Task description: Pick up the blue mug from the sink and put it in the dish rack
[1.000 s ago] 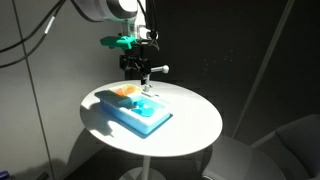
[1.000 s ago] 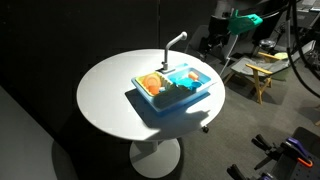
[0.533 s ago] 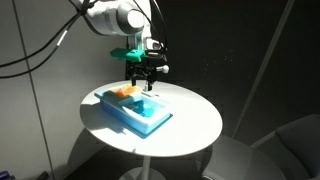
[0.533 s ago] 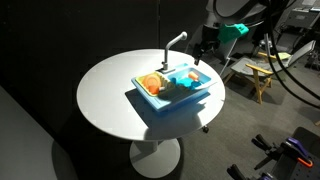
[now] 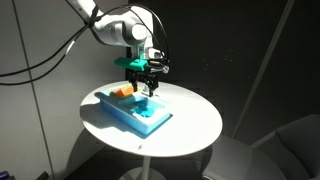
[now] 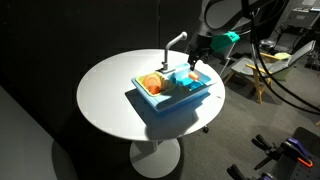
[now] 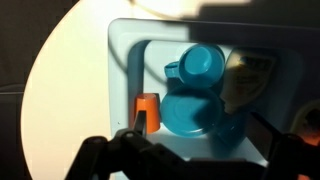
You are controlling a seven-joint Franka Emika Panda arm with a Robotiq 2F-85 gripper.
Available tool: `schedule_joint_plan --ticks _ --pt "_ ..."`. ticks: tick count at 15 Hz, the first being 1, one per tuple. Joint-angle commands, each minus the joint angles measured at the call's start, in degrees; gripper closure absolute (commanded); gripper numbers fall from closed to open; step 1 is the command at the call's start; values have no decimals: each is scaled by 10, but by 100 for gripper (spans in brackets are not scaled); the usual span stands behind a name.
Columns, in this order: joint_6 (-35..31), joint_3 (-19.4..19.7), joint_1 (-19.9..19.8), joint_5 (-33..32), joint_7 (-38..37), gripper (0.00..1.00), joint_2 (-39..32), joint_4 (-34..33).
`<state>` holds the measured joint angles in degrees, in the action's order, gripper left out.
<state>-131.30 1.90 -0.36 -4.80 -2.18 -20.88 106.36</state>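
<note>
The light blue tray unit point(image 5: 140, 115) stands on the round white table in both exterior views point(image 6: 175, 92). In the wrist view the blue mug point(image 7: 203, 62) stands upright in the sink basin point(image 7: 140, 62), handle to the left. A blue round dish point(image 7: 190, 112) and a small orange cup point(image 7: 146, 110) lie next to it. The yellow dish rack point(image 6: 152, 84) is at one end of the tray point(image 5: 122, 92). My gripper point(image 7: 195, 160) is open and empty, hanging just above the basin point(image 5: 146, 88) point(image 6: 194, 66).
The round white table point(image 5: 195, 125) has bare surface around the tray point(image 6: 105, 85). A grey-white faucet point(image 6: 176, 40) rises at the tray's back edge, close to the gripper. A wooden chair point(image 6: 262, 68) stands beyond the table.
My gripper has come down to just above the tray's basin. The jaws stay open. The tray's contents have not moved.
</note>
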Motion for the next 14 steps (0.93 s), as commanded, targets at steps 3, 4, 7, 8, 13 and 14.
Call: schedule_joint_plan --ticks 3,4,7,8,13,14 --pt "-2 -13 -4 26 13 0 -19 -15" --pt "-5 -14 -2 30 6 0 -19 -12" --pt "-8 -18 4 54 -17 0 -18 -9" --pt "-11 -18 6 60 -29 0 -18 -8" --pt "-23 -13 15 74 -77 0 -19 -6" --pt "-24 -12 17 73 -87 0 -19 -6"
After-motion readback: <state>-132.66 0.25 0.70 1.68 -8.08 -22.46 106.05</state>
